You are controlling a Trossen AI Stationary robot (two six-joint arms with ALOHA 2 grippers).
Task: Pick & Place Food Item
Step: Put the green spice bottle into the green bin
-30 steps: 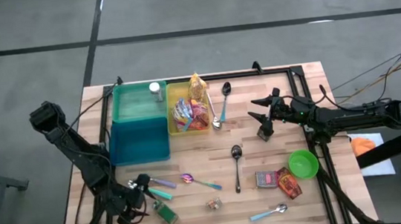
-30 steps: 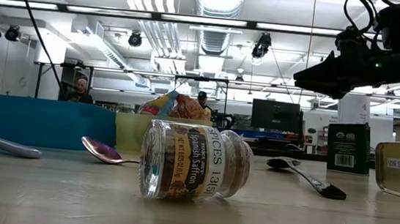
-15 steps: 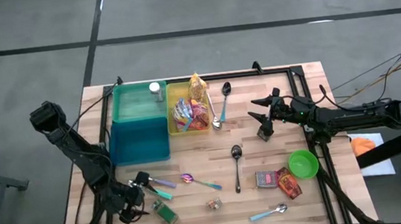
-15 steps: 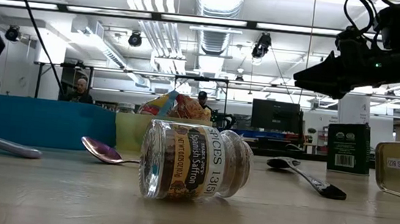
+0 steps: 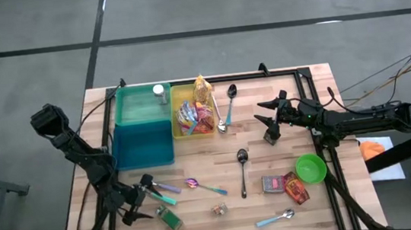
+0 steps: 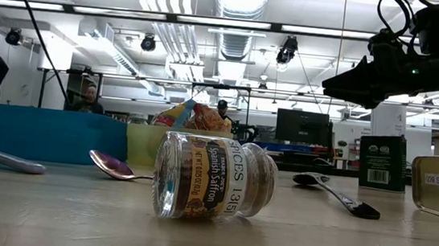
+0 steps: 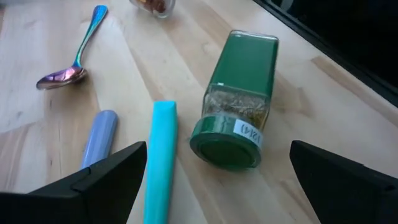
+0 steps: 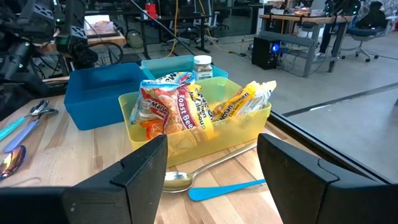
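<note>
Lying on the wooden table (image 5: 307, 211) in a lit workshop, the green jar (image 7: 239, 124) faces the spread left gripper (image 7: 217, 180).

A green bowl (image 5: 311, 168) sits near the table's right edge. A black spoon (image 5: 243, 171) lies mid-table, an iridescent spoon (image 5: 203, 185) to its left, and a blue-handled spoon (image 5: 276, 218) near the front. Two people (image 6: 88, 98) show in the room beyond.
</note>
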